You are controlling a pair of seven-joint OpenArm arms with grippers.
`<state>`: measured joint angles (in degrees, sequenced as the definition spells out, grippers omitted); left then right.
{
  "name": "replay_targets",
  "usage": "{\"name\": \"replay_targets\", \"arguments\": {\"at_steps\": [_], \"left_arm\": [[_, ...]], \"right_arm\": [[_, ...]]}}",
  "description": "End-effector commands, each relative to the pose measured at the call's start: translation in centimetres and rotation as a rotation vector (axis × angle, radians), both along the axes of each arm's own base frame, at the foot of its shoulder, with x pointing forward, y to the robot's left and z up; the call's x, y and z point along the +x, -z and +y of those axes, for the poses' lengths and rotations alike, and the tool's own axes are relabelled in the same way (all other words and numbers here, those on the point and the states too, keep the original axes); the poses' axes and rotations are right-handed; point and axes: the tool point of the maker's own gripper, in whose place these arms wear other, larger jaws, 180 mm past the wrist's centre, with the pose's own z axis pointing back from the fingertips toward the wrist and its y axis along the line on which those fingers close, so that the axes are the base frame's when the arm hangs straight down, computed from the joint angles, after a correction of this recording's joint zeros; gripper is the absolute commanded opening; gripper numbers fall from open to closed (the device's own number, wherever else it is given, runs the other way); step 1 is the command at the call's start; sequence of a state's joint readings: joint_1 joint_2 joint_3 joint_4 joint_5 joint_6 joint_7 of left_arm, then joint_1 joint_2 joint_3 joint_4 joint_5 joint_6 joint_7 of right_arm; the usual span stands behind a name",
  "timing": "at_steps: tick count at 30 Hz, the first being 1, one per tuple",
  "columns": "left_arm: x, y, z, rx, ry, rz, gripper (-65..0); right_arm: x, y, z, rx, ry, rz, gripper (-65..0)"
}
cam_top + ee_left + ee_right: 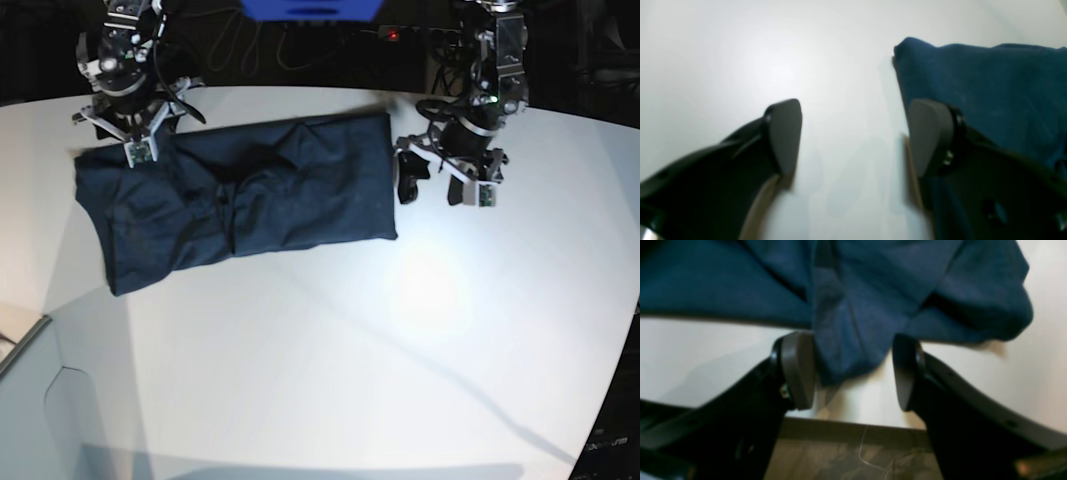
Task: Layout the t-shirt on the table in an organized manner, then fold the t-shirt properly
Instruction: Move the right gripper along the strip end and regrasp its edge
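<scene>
The dark navy t-shirt (pixel 240 205) lies spread and wrinkled on the white table (pixel 350 350), at its far left half. My right gripper (pixel 133 148) is over the shirt's far left corner. In the right wrist view it (pixel 851 371) is open, with a hanging corner of the t-shirt (pixel 853 333) between its fingers but not pinched. My left gripper (pixel 437 188) hovers just off the shirt's right edge. In the left wrist view it (pixel 857 136) is open over bare table (pixel 740 50), its right finger (pixel 930 136) beside the t-shirt's edge (pixel 990 90).
The table's edge (pixel 853 421) and the patterned floor (pixel 846 456) show below my right gripper. Behind the table are a blue object (pixel 310 8), cables and a power strip with a red light (pixel 393 35). A lower surface (pixel 20 340) adjoins the table's left.
</scene>
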<state>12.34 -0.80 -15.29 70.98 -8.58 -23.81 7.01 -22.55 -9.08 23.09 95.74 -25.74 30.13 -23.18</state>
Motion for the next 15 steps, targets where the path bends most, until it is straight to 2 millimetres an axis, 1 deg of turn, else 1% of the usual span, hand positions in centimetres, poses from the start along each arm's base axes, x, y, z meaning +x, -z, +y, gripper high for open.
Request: {"name": "replay_targets", "arguments": {"at_steps": [1, 3, 5, 7, 10, 11, 12, 15], "left_arm": [[0.6, -0.7, 0.1, -0.004, -0.004, -0.028, -16.2], [0.6, -0.7, 0.1, -0.004, -0.004, -0.028, -16.2], [0.6, -0.7, 0.1, -0.004, -0.004, -0.028, -16.2], [0.6, -0.7, 0.1, -0.004, -0.004, -0.028, -16.2], [0.6, -0.7, 0.1, -0.004, -0.004, -0.028, -16.2], [0.6, -0.7, 0.1, -0.004, -0.004, -0.028, -16.2], [0.6, -0.7, 0.1, -0.004, -0.004, -0.028, -16.2], [0.6, -0.7, 0.1, -0.004, -0.004, -0.028, -16.2]], "right_arm": [[1.0, -0.8, -0.2, -0.004, 0.003, -0.043, -29.3], [1.0, -0.8, -0.1, -0.002, 0.0, -0.038, -30.2], [1.0, -0.7, 0.0, -0.001, -0.003, -0.038, -34.9], [1.1, -0.8, 0.0, 0.0, -0.002, -0.04, -43.1], [1.3, -0.9, 0.1, 0.002, -0.004, -0.047, -58.1], [1.7, -1.0, 0.1, 0.001, -0.004, -0.053, -63.1], [1.8, -1.1, 0.1, 0.001, -0.004, -0.057, -65.0], [2.0, -1.3, 0.1, 0.001, -0.005, -0.065, -65.0]]}}
